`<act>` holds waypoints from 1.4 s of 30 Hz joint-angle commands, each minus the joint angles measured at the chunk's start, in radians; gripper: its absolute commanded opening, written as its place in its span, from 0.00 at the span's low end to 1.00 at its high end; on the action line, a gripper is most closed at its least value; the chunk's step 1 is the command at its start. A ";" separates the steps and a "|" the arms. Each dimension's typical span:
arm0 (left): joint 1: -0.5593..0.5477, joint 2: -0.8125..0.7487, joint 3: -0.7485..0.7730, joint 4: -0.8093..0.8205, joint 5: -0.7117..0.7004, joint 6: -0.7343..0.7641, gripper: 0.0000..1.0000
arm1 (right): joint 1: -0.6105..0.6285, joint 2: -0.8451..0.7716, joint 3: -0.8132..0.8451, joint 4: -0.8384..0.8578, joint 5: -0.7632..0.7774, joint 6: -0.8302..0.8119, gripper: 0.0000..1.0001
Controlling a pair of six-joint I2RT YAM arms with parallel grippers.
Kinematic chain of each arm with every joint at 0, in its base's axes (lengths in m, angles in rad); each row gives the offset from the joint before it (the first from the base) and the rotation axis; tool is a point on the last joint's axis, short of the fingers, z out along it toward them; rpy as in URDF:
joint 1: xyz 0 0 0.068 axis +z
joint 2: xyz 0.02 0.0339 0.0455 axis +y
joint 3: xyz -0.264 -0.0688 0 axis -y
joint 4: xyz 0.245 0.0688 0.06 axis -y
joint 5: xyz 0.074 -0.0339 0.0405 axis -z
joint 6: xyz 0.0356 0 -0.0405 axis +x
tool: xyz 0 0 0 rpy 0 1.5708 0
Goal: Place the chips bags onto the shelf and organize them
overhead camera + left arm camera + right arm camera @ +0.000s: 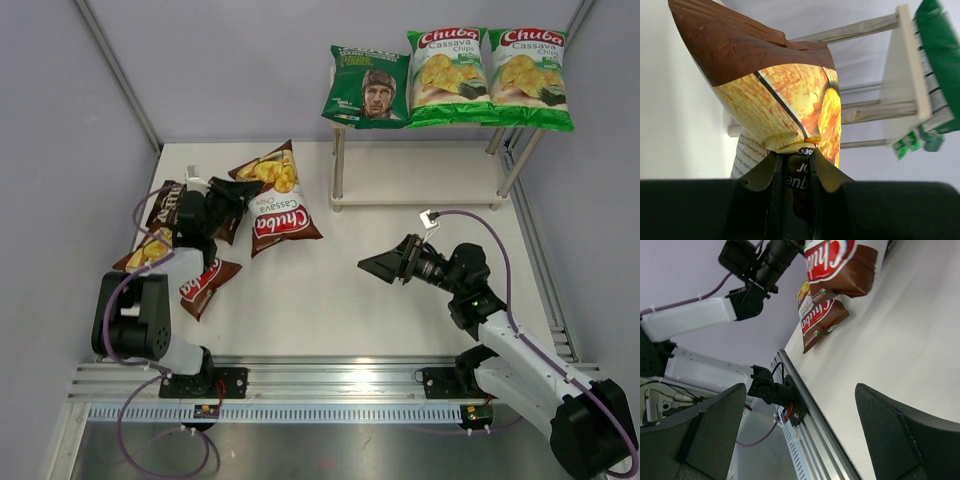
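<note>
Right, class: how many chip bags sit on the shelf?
3, side by side atop the shelf: dark green bag left, green-white Chuba bag middle, second Chuba bag right. Lower board partly hidden.

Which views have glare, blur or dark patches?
Top external: even light, sharp, mild glare on the rail. Left wrist: brown Chuba bag fills the middle of the frame, left gripper underexposed, shelf soft. Right wrist: right gripper fingers dark and blurry, table bright.
</note>
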 commanded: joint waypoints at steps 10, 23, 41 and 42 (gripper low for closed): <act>-0.089 -0.535 -0.253 -0.033 -0.285 -0.383 0.08 | 0.439 0.268 0.034 0.416 0.579 -0.071 0.99; -0.196 -0.780 -0.299 -0.171 -0.286 -0.475 0.12 | 0.635 0.510 0.241 0.573 0.658 -0.277 0.99; -0.324 -0.934 -0.358 -0.277 -0.336 -0.397 0.13 | 0.655 0.523 0.324 0.615 0.770 -0.318 0.99; -0.324 -0.938 -0.371 -0.276 -0.331 -0.383 0.13 | 0.652 0.504 0.330 0.574 0.770 -0.318 1.00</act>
